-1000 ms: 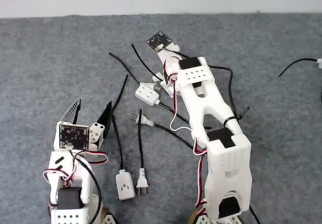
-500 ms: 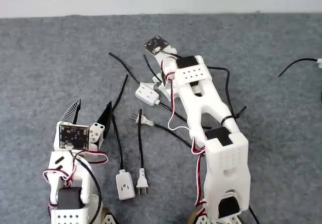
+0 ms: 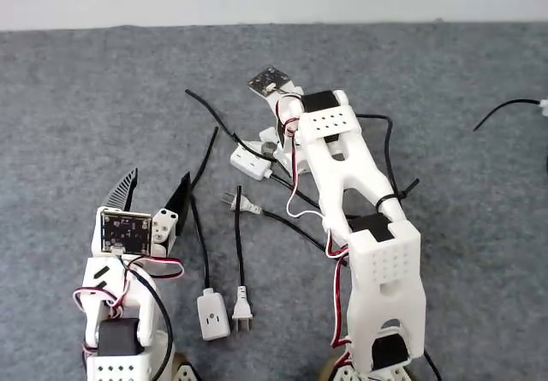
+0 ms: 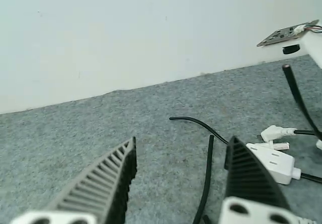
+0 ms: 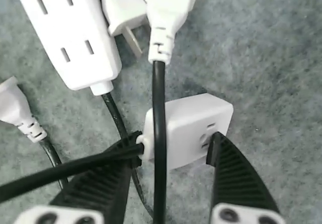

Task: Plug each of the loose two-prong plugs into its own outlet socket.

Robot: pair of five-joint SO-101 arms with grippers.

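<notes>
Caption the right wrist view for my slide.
Right end effector straddling a small white outlet block, black cord draped across it, on grey carpet.

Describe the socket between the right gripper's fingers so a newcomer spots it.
On the grey mat, find the right gripper. The small white socket sits between its fingers, a black cord across it. Unlike the longer outlet beside it, it is squarish.

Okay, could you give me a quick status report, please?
Left gripper: jaws open, empty. Right gripper: jaws open, straddling small outlet socket. Black cord lies across it.
</notes>
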